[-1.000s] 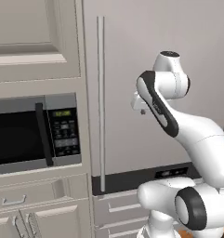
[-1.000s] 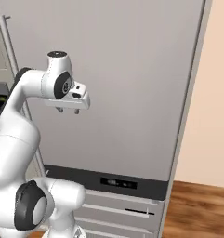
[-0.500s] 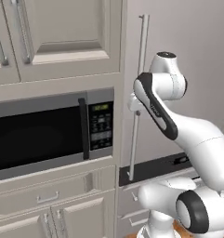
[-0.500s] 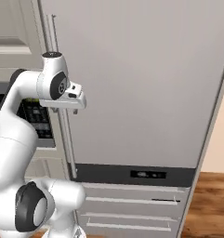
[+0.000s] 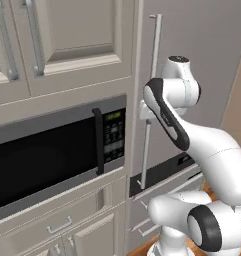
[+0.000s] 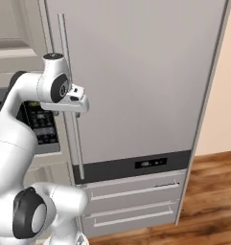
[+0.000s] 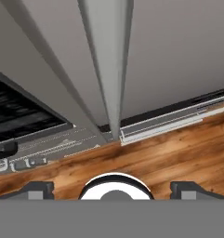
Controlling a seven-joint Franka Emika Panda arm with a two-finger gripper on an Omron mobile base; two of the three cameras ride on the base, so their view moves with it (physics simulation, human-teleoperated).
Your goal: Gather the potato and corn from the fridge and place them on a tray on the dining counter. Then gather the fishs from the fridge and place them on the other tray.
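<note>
one tall pale grey fridge (image 6: 141,81) stands shut, and everything here is placed relative to it. its long thin silver handle (image 6: 71,95) runs down the door's left edge. just left of the fridge, set among cream cabinets (image 5: 67,40), is a black-fronted microwave (image 5: 47,150). below the fridge door are a dark control strip and two closed freezer drawers (image 6: 133,201), with wooden floor (image 6: 213,191) to the right.

the white arm reaches up in front of the fridge, and its gripper (image 6: 77,103) hangs right by the handle, about halfway up the bar. in the hand view the handle (image 7: 108,65) runs straight up the middle between the two dark fingertips (image 7: 36,189), which stand wide apart and hold nothing. whether either fingertip already touches the bar cannot be told.

the fridge is one of several containers in sight. its door is closed, so the potato, corn and fish presumably inside are hidden.

judging by looks, the door will be heavy and stiff, likely with a seal that resists at first. the bar is rigid, smooth metal and may be slippery. the best hold seems to be across the bar near its middle, fingers closing from both sides, then a steady pull along the door's arc.
</note>
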